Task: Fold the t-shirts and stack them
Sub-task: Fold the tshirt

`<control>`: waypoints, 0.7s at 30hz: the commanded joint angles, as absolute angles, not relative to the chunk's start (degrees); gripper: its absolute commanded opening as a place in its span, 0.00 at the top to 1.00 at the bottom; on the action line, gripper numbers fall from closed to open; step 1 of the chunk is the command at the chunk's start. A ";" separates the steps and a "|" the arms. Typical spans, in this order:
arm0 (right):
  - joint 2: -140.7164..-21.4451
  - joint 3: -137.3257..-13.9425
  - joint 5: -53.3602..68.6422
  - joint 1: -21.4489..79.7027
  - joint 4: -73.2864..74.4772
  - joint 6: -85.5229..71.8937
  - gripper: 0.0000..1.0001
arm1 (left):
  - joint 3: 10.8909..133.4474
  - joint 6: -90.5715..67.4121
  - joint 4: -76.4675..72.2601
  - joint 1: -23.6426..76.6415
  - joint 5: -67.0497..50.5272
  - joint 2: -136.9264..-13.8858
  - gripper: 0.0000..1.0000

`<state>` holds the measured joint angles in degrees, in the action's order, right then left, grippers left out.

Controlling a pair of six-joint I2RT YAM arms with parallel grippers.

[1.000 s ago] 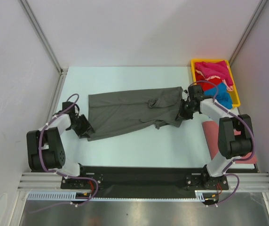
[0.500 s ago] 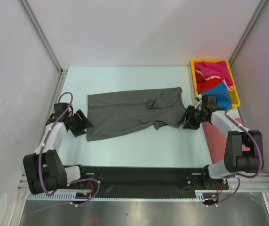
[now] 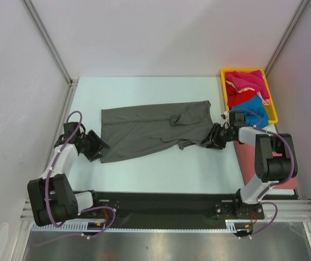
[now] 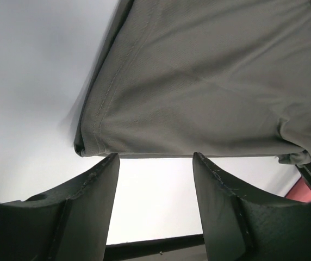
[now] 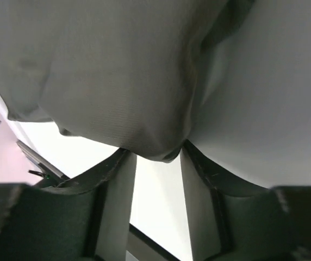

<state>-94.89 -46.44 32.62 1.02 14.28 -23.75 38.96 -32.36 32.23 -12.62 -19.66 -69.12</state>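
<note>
Cloth comes first: the grey t-shirt (image 3: 153, 130) lies spread lengthwise across the middle of the worktop (image 3: 144, 92), mostly flat, with a bunched sleeve or flap puckered right of its centre and a ragged near edge at the right end. It looks laid out but not yet folded, so the step in hand is most likely the start of the first fold, with stacking not yet begun. The left gripper (image 3: 97, 148) hovers a little above the shirt's near-left corner, with its jaws well apart and nothing between them. In the left wrist view the hemmed corner lies just ahead of the fingertips, close but apart. The right gripper (image 3: 212, 138) sits at the opposite end, by the near-right edge. Its jaws are parted about halfway, and the right wrist view shows a rounded lip of grey cloth right at the gap between the fingertips, touching or nearly so, but not clamped. The next move probably calls for each gripper to slide onto its corner, pinch only the layer meant to be lifted, and carry both ends over together so the cloth does not twist or drag. Further out, the magenta shirt (image 3: 248, 80), red shirt (image 3: 240, 98) and blue shirt (image 3: 256, 113) are heaped in the yellow tray (image 3: 242, 69) at the far right. The pink shirt (image 3: 246, 163) lies flat on the worktop beside the right arm's base.
</note>
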 commanded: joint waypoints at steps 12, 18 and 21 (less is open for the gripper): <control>-95.45 -52.03 37.00 1.76 19.41 -28.65 0.88 | 33.93 -41.75 31.21 -15.64 -13.36 -68.55 0.35; -94.66 -53.96 37.44 1.67 24.69 -27.77 0.88 | 30.86 -42.62 31.30 -16.17 -11.16 -69.08 0.37; -93.52 -54.05 37.79 1.67 25.75 -28.04 0.88 | 30.41 -44.56 29.36 -16.61 -10.55 -70.04 0.39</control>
